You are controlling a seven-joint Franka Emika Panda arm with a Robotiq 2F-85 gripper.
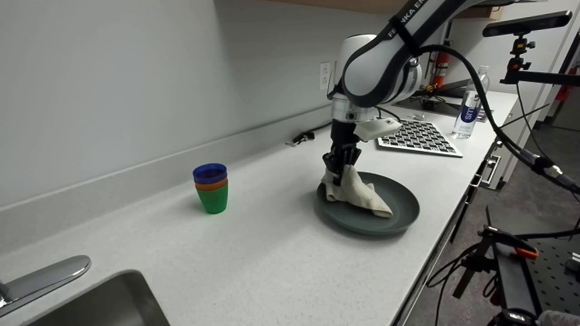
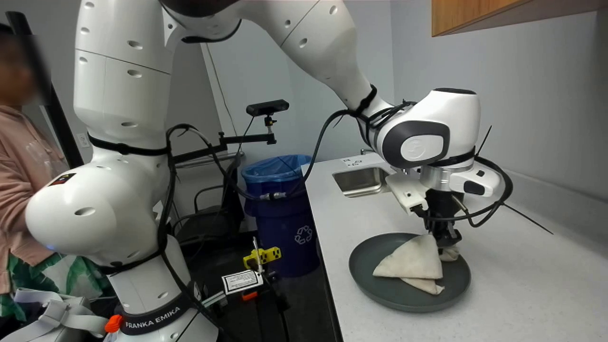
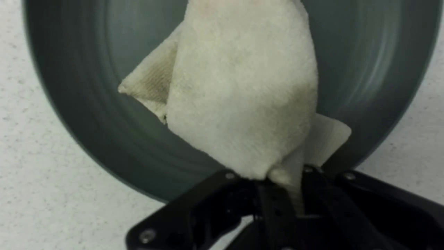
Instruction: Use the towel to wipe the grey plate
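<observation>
Can see the gripper (image 1: 337, 176) pointing down over the grey plate (image 1: 403, 203), near the rim on the side of the wall (image 1: 158, 81). In the wrist view, can see 2 fingers (image 3: 277, 208) clamped on the towel (image 3: 242, 86), with a narrow strip of cloth pinched between them. Difficult to say with certainty about contact of these fingers with the plate, because of folds in front and a rather dark, blurred lower part in this view.

In both exterior views, can find the towel lying on the plate: cream in colour, folded in several layers, with the larger part spread from the fingers towards the middle, and with a smaller fold just beside the fingers. In the wrist view, can notice also a darker greyish area on the cloth.

In an exterior view, can observe on the whitish counter (image 1: 253, 253) 3 nested cups (image 1: 214, 197), upright, with blue on top, orange in the middle and green at the bottom, well apart from the plate. Nearer to the camera, can see a metal sink (image 1: 129, 290) with a faucet (image 1: 50, 276) beside it. Behind the gripper, can make out a checkered board (image 1: 419, 136) lying flat, and just beside it an upright bottle (image 1: 471, 108) with a blue label.
</observation>
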